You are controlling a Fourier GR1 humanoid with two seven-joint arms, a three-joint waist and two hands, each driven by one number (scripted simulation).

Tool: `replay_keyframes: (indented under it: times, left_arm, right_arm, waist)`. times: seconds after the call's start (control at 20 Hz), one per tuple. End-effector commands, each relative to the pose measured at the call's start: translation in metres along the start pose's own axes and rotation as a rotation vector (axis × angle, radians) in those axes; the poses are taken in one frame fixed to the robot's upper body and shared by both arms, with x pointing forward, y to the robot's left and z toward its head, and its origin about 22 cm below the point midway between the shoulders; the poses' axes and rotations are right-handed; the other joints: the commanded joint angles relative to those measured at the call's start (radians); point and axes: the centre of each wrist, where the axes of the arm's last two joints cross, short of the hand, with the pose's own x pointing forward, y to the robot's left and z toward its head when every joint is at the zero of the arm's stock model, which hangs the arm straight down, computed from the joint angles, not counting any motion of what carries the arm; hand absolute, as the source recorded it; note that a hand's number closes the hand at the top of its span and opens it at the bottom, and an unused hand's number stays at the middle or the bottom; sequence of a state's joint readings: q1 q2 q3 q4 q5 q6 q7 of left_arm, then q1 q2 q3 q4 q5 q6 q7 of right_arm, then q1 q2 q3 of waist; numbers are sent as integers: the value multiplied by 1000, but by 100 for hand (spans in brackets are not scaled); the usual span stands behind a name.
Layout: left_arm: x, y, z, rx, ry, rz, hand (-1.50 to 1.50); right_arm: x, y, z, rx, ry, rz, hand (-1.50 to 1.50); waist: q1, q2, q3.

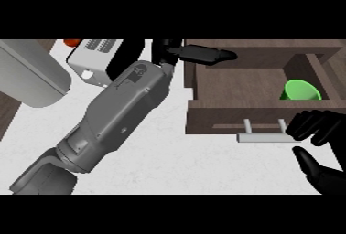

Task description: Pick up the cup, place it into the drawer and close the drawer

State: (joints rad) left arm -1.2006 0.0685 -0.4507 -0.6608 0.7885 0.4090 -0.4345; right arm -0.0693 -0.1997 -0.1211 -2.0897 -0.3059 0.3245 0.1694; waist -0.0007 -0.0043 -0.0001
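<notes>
Found green cup inside the open drawer, in the corner just beyond the right hand and clear of its fingers; cannot tell whether upright or tipped. Judged light, stiff, smooth-walled and likely slippery, not fragile; best taken across the rim, thumb opposite fingers, though probably needs no more lifting. Noted right hand unclenched: fingers loosely bent, thumb spread well apart, clamped on nothing, just right of the drawer handle. Noted left hand with only its thumb reaching out over the drawer's far left part, fingers out of view, holding nothing, well left of the cup. Judged remaining step: push drawer front away from right hand, at handle or face. Recorded pale smooth counter under left forearm. Recorded white box and grey rounded body left of left hand, well apart from drawer.
</notes>
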Motion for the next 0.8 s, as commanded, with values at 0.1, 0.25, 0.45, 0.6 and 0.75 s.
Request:
replay_keyframes:
  times: [0.1, 0.25, 0.45, 0.6, 0.75]
  left_arm:
    - [3, 56, 17, 107, 8, 32, -150]
    - [0, 97, 42, 128, 33, 24, -150]
    - [9, 121, 74, 154, 30, 43, -150]
    - [21, 137, 98, 156, 38, 41, -150]
    - [23, 161, 130, 161, 50, 69, -150]
  right_arm:
    - [10, 0, 6, 101, 51, 162, 150]
    - [8, 5, 11, 100, 82, 215, 150]
    - [0, 6, 9, 113, 136, 269, 150]
    - [-15, 8, 2, 109, 163, 290, 150]
    - [-28, 3, 8, 106, 202, 360, 150]
  waist:
    - [23, -6, -1]
    - [34, -8, -1]
    - [29, -4, 0]
    - [25, -2, 0]
    - [29, -2, 0]
